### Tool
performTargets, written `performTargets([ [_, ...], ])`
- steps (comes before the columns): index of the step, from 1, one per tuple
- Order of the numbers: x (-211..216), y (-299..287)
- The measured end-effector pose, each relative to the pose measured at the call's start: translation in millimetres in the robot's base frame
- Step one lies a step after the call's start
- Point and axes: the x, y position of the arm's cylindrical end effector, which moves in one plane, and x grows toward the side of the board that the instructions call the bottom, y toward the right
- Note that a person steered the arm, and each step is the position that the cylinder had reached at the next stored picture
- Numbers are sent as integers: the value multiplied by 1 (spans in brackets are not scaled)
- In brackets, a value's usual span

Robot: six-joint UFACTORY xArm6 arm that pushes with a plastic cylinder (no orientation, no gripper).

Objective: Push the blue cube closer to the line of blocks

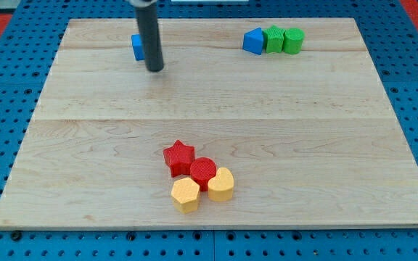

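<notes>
The blue cube sits near the view's top left on the wooden board, partly hidden behind my rod. My tip rests on the board just right of and slightly below the cube, close to it or touching. A line of blocks stands at the view's top right: a blue triangular block, a green star-like block and a green cylinder, side by side and touching.
A cluster lies at the view's bottom centre: a red star, a red cylinder, a yellow hexagon and a yellow rounded block. A blue pegboard surrounds the board.
</notes>
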Motion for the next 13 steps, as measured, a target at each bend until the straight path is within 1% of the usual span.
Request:
performTargets([
  [1, -12, -90],
  [2, -57, -111],
  [4, -61, 63],
  [5, -39, 15],
  [6, -77, 41],
  [7, -76, 43],
  [8, -92, 17],
  [9, -97, 55],
  [10, -96, 124],
  [11, -99, 96],
  [12, -130, 94],
  [13, -128, 151],
])
